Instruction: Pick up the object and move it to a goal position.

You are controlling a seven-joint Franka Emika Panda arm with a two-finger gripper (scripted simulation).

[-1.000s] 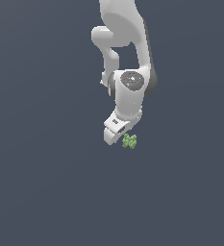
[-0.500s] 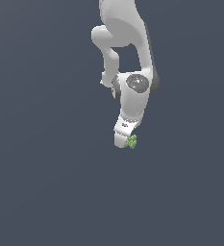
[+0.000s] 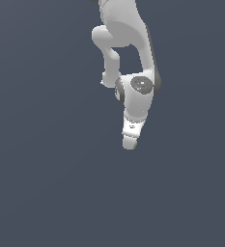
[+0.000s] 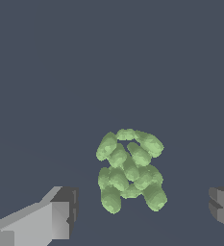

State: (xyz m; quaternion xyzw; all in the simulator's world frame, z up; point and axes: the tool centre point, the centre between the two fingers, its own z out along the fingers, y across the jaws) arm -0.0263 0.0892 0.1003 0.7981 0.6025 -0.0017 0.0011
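I am in the approach step, with the grasp not yet made. My claw (image 3: pixel 129 143) hangs over the object (image 4: pixel 130 169), jaws spread wide: in the wrist view one finger (image 4: pixel 60 211) shows at one edge of the picture and the other finger (image 4: pixel 223 205) at the opposite edge, with the light-green lumpy thing lying on the dark table (image 4: pixel 46 72) in the broad gap between them. Neither pad touches it. It sits nearer the first finger than the second, so I judge I am not quite centred.

In the exterior view my own body covers almost all of the object; only a thin green sliver peeps out at the claw tip, on the exterior view's right. How high I stand above the table I cannot tell from that view.

The next move, as I judge it, calls for a small sideways correction to bring the lump midway between the pads, then a straight descent until the fingers flank its widest part, then a close. The knobbly lobes give uneven surfaces, so a squeeze off centre could roll or flick it away. No goal marker shows in either view.
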